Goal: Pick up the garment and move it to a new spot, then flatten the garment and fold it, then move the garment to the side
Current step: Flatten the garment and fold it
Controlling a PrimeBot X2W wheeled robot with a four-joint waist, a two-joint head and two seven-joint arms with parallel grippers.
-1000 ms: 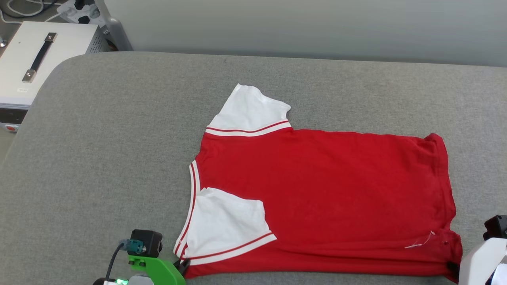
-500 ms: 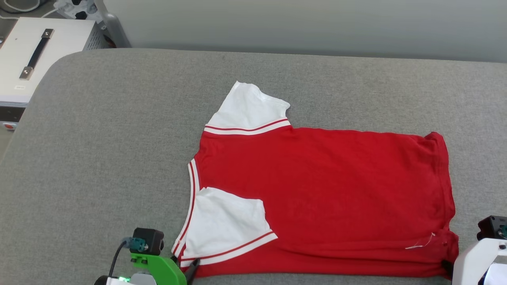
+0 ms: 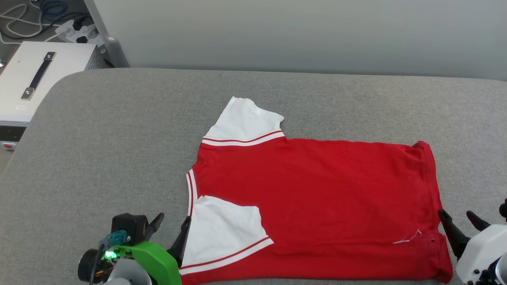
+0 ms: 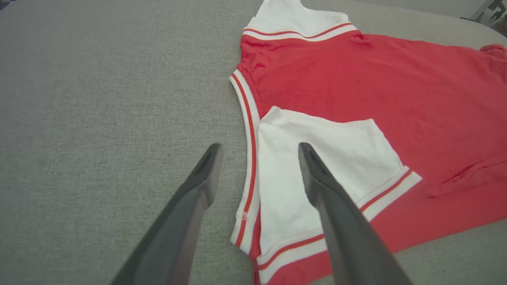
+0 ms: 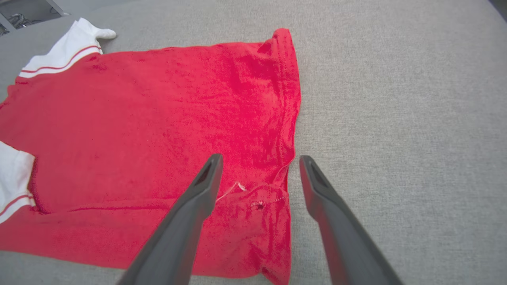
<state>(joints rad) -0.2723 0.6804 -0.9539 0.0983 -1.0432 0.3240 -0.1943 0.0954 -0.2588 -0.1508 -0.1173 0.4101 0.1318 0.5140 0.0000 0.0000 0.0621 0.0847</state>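
- Lying back-up on the grey fabric-covered desk (image 3: 119, 138), the garment (image 3: 317, 198) fills the centre and lower right of the head view. No lettering shows.
- Its long axis runs left to right across that frame, with the striped collar (image 3: 190, 186) at the left end and the hem (image 3: 433, 186) at the right end.
- One white sleeve (image 3: 225, 225) is turned in over the red body at the lower left. The other sleeve (image 3: 243, 122) still sticks out toward the upper middle of the frame.
- The left gripper (image 3: 173, 221) sits at the lower left with its fingers spread wide and nothing between them. In the left wrist view they straddle the collar trim beside the turned-in sleeve.
- The right gripper (image 3: 456, 215) sits at the lower right, equally wide apart and empty. In the right wrist view one finger is over the red cloth near a loose white thread (image 5: 233, 188) and the other is over bare grey fabric, so the hem edge runs between them.
- Each gripper therefore stands at its own end of the near long edge, left at the collar and right at the hem.
- The near side looks finished. The next fold probably needs the far long edge, which lies straight up the frame from both grippers.
- The left arm is nearer the outstretched sleeve, and the right arm is nearer the far hem corner (image 3: 422, 145).
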